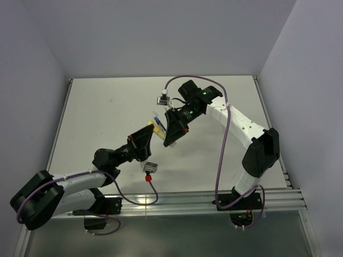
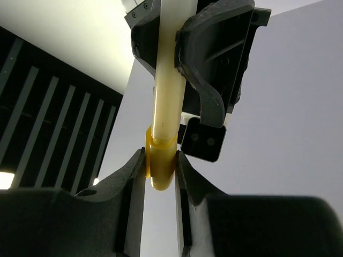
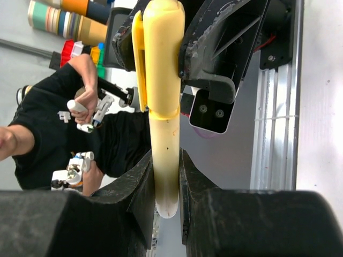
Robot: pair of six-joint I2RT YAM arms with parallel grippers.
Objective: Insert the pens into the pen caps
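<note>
The two grippers meet nose to nose above the middle of the table. My left gripper (image 2: 159, 172) is shut on the bright yellow pen cap (image 2: 159, 163). My right gripper (image 3: 166, 184) is shut on the pale yellow-white pen (image 3: 165, 155). The pen's end sits inside the cap (image 3: 161, 59), the two in one line. In the top view the yellow cap (image 1: 157, 128) shows between the left gripper (image 1: 146, 138) and the right gripper (image 1: 172, 131). A thin dark blue stick (image 1: 155, 118), probably the other pen, lies just behind them. The whitish cap is not clearly seen.
The white table (image 1: 107, 107) is walled on the left, back and right. An aluminium rail (image 1: 214, 201) runs along its near edge. Purple cables loop from both arms. A person in black (image 3: 53, 118) shows in the right wrist view's background.
</note>
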